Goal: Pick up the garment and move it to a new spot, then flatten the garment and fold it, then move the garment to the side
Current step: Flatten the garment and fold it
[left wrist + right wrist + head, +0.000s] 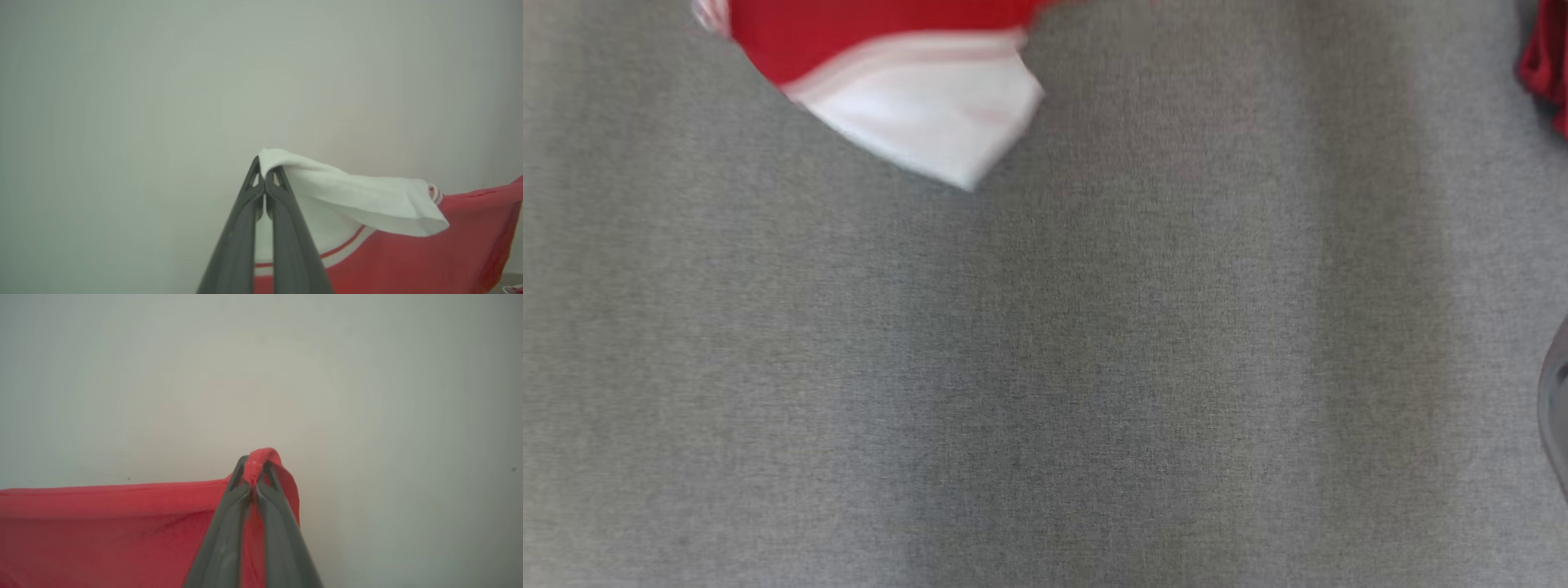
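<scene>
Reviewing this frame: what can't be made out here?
Head view: the garment is motion-blurred and cut off by the top edge, so its full shape is unknown.
Head view: a red scrap and a grey rounded object are cut by the right edge; unidentifiable.
Wrist views: the left gripper and right gripper pinch the garment, whose lower part the bottom edges cut off.

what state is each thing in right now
garment: held up, hanging spread between both grippers, not folded
left gripper: shut on the garment's white sleeve
right gripper: shut on the garment's red edge
</scene>
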### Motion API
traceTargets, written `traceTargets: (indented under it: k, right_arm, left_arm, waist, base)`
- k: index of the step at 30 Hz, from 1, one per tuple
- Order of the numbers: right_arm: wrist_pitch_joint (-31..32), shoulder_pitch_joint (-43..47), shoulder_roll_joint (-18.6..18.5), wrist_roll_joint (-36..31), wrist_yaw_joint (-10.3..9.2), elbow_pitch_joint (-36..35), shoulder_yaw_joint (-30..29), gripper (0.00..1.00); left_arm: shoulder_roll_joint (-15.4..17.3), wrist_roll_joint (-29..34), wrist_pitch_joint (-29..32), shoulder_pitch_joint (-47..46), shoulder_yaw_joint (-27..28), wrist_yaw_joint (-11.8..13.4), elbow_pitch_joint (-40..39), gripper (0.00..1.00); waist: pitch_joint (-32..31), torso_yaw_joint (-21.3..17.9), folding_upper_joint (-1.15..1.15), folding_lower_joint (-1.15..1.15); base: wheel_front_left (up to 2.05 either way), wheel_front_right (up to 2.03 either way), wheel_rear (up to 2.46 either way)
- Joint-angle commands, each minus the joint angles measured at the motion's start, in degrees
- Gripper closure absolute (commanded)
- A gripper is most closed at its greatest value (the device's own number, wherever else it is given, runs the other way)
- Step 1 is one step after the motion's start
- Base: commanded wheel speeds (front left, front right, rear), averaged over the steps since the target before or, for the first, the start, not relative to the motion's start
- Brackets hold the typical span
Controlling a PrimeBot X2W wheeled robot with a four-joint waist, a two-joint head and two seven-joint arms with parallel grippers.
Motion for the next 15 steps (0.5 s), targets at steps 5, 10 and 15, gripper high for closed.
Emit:
traceTargets:
  k: [5, 10, 15]
  right_arm:
    - [-1.32, -6.99, 1.51, -0.95, -0.16, 3.95, 0.66, 1.0]
    - [-3.8, -13.43, 2.44, -2.13, -0.16, 9.8, 0.55, 1.0]
    - [-5.78, -14.89, 2.29, -2.08, -0.16, 13.17, 1.74, 1.0]
  left_arm:
    - [0.05, -1.57, -1.74, -8.79, -2.43, 0.14, 4.78, 1.0]
    - [-0.17, -2.43, -4.96, -16.84, -7.2, 0.14, 9.57, 1.0]
    - [-0.29, -4.75, -7.01, -19.51, -10.71, 0.14, 11.81, 1.0]
  waist:
    - [3.77, -1.37, -0.02, -0.03]
    - [4.58, -1.89, -0.02, -0.03]
    - [4.89, -2.02, -0.02, -0.03]
  base:
    - [0.0, 0.0, 0.0]
    - [0.0, 0.0, 0.0]
    - [0.0, 0.0, 0.0]
